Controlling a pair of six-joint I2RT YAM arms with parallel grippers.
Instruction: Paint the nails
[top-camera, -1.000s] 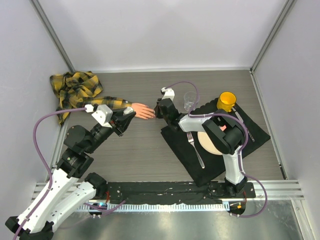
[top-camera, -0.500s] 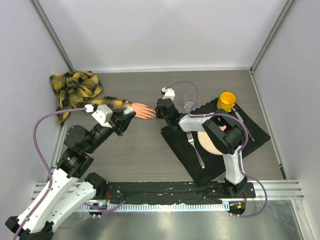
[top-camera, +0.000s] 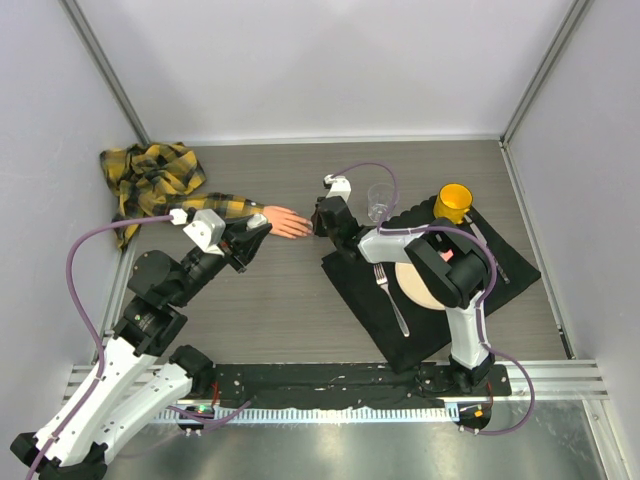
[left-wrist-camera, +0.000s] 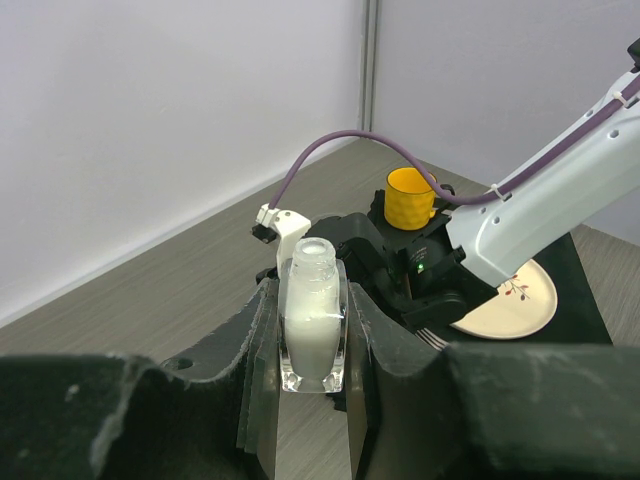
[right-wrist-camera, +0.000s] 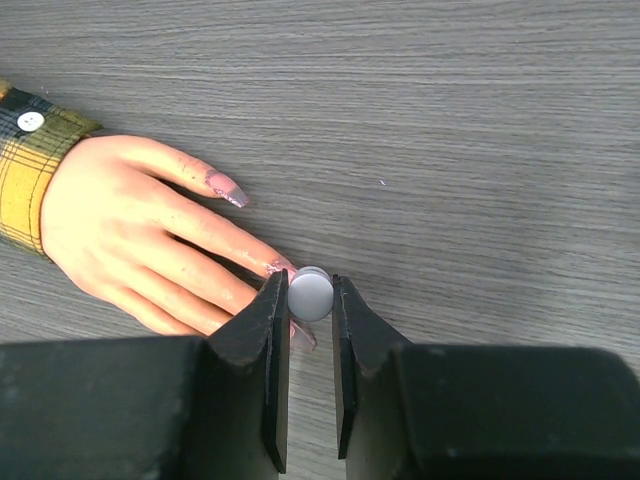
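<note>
A peach-pink fake hand (top-camera: 287, 222) (right-wrist-camera: 140, 240) lies flat on the table, coming out of a yellow-black plaid sleeve (top-camera: 160, 185). Its nails show in the right wrist view, the thumb nail (right-wrist-camera: 226, 188) smeared pinkish. My right gripper (right-wrist-camera: 310, 295) (top-camera: 322, 215) is shut on a round white cap (right-wrist-camera: 311, 294), seen end-on, right over the tips of the index and middle fingers. My left gripper (left-wrist-camera: 312, 330) (top-camera: 255, 232) is shut on a small clear uncapped bottle (left-wrist-camera: 312, 325) of white polish, held upright high above the table.
A black mat (top-camera: 440, 290) at the right carries a plate (top-camera: 418, 284), a fork (top-camera: 390, 298), a yellow cup (top-camera: 454, 202) and another utensil (top-camera: 485, 245). A clear glass (top-camera: 380, 201) stands just behind my right gripper. Walls close the table at the back and sides.
</note>
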